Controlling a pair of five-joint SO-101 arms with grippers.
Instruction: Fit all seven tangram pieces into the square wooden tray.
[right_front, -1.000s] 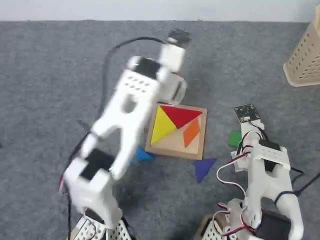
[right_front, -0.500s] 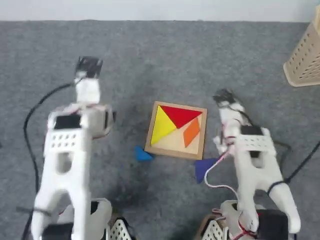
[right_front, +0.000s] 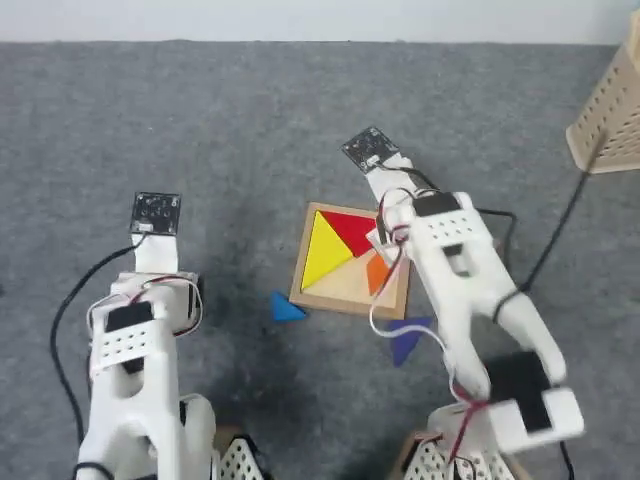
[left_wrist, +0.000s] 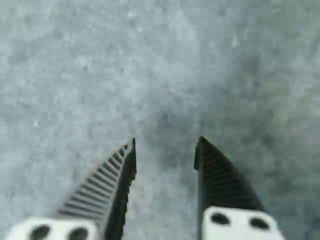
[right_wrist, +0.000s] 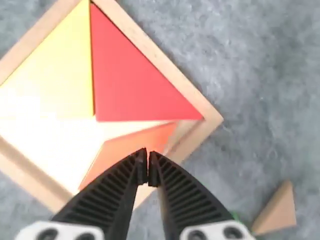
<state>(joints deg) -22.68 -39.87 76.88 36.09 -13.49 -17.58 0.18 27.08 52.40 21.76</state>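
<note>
Three pieces are lying in the square wooden tray (right_front: 340, 303): yellow triangle (right_front: 322, 255), red triangle (right_front: 360, 230), orange piece (right_wrist: 127, 144). The right gripper (right_wrist: 147, 151) is hovering over the orange piece, fingers pressed together; the left gripper (left_wrist: 165, 147) is hanging with fingers spread above the carpet (left_wrist: 150, 60).

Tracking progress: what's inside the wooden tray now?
Inside: yellow triangle, red triangle, orange piece, bare wood beside them. The right arm covers the right edge of the tray.

1. I can read no words, numbers or signs anywhere here.
2. The wooden tray (right_front: 342, 304), red piece (right_front: 356, 230) and yellow piece (right_front: 324, 254) look plain.
3. Markings on the two circuit boards (right_front: 157, 213) on the arms are too small for me to read.
</note>
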